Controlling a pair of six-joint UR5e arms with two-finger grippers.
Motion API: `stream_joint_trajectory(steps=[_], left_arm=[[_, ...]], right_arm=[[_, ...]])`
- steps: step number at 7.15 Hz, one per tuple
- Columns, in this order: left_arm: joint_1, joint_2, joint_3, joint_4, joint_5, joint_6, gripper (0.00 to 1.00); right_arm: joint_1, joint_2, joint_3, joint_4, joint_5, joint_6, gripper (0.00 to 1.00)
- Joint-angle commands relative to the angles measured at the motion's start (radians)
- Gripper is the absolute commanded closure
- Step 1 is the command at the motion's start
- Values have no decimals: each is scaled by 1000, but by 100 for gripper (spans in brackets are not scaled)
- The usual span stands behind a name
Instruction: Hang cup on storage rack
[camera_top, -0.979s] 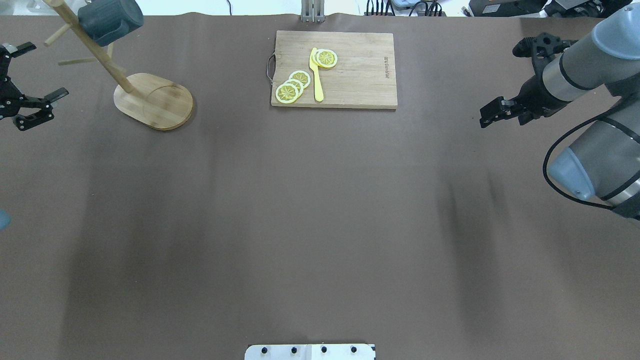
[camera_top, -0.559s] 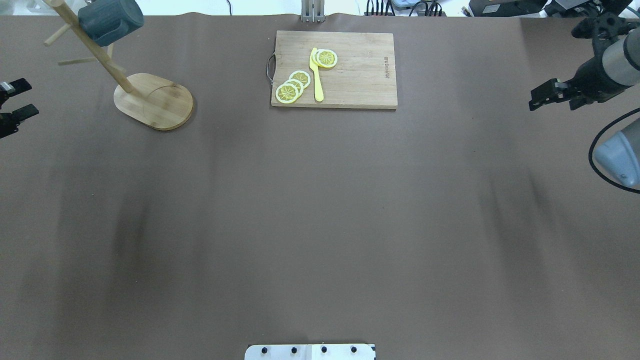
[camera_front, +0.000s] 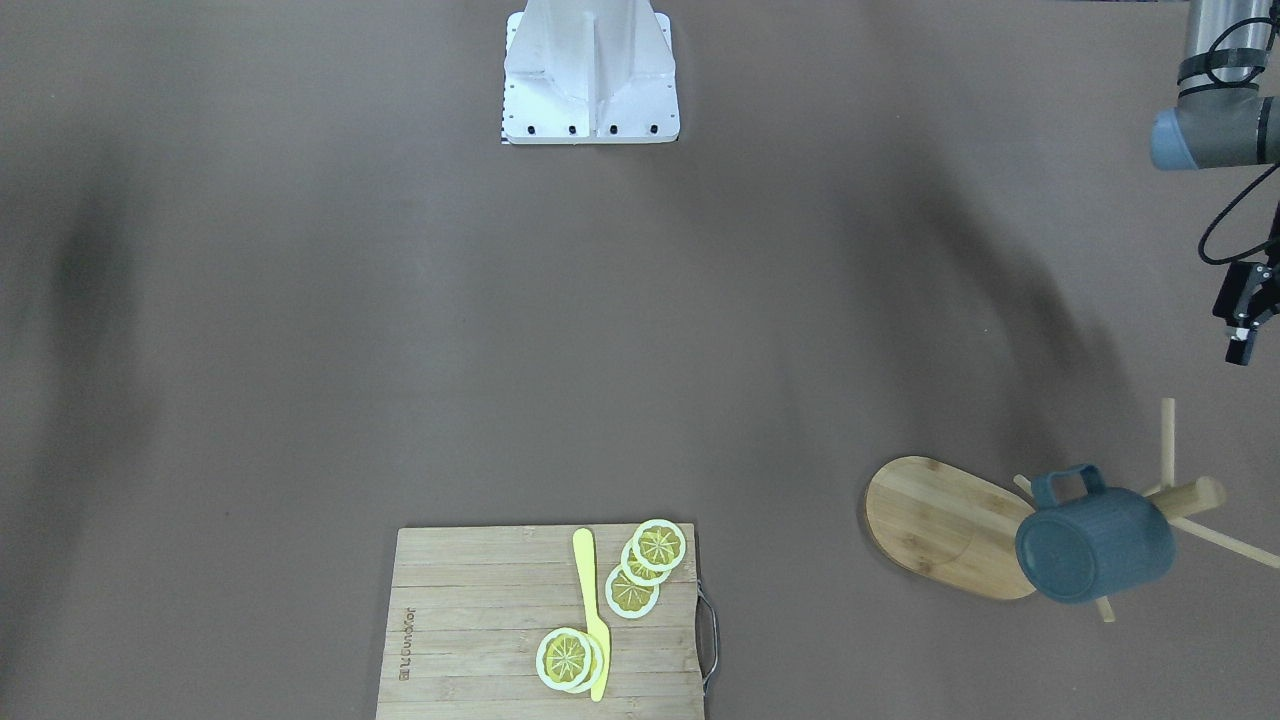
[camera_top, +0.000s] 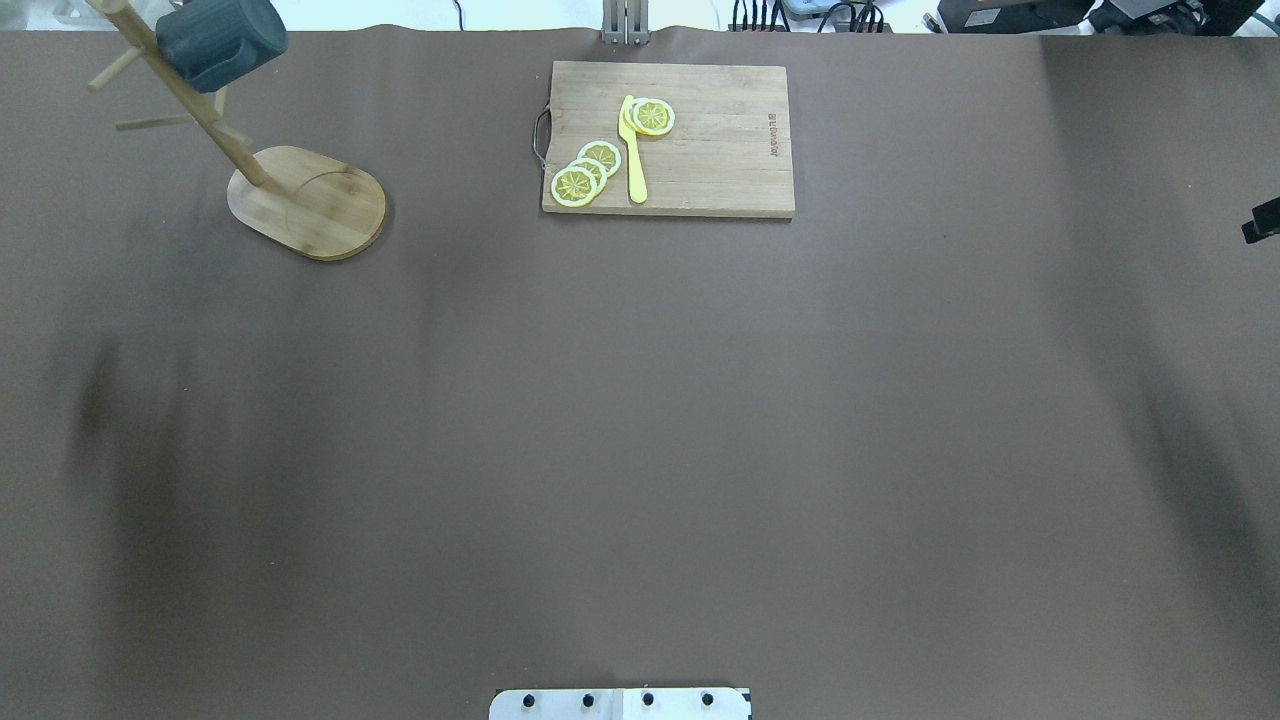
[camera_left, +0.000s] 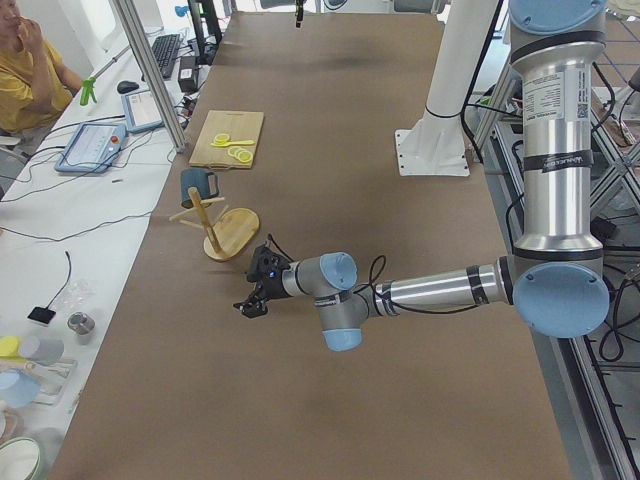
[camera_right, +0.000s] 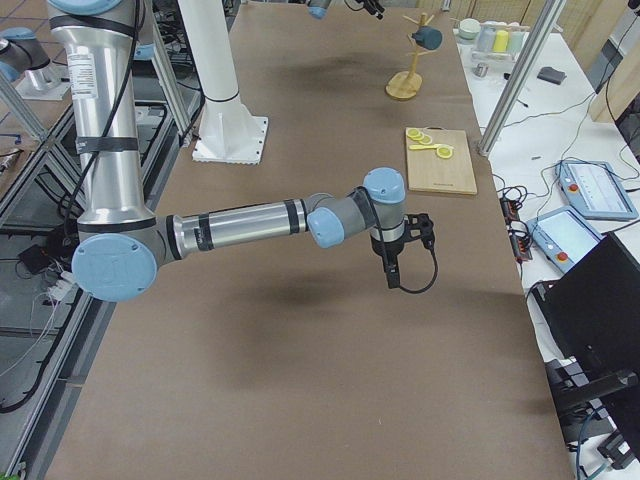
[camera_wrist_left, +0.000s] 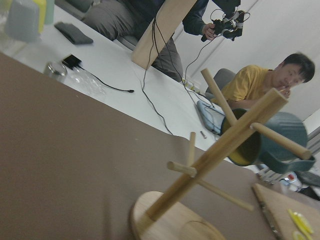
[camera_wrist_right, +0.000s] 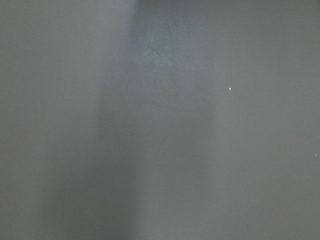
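The dark slate-blue cup (camera_top: 215, 40) hangs by its handle on an upper peg of the bamboo storage rack (camera_top: 310, 200) at the table's far left. It also shows in the front view (camera_front: 1095, 545), on the rack (camera_front: 935, 525), and in the left wrist view (camera_wrist_left: 282, 142), where its yellow inside shows. My left gripper (camera_front: 1240, 320) is well clear of the rack, out of the overhead view, open and empty; it shows in the left side view (camera_left: 255, 290). Only a black tip of my right gripper (camera_top: 1262, 220) shows at the right edge. I cannot tell if it is open.
A wooden cutting board (camera_top: 700, 160) with lemon slices (camera_top: 585, 172) and a yellow knife (camera_top: 633, 150) lies at the far middle. The robot's white base plate (camera_top: 620, 703) is at the near edge. People sit beyond the table's far side.
Both arms have drawn back outward, the left one out of the overhead view, the right one to its right edge. The cup and rack have not moved.
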Motion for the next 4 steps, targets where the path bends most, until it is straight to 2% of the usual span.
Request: stream_joint_trajectory(steps=[1, 2, 4], left_arm=[[-187, -19, -61, 335, -266, 193, 2], [-261, -51, -125, 525, -399, 194, 2], [-272, -53, -289, 881, -588, 193, 2]], right_arm=[[34, -64, -13, 0, 7, -63, 0], [35, -81, -15, 0, 7, -63, 0], [50, -97, -29, -1, 10, -102, 0]])
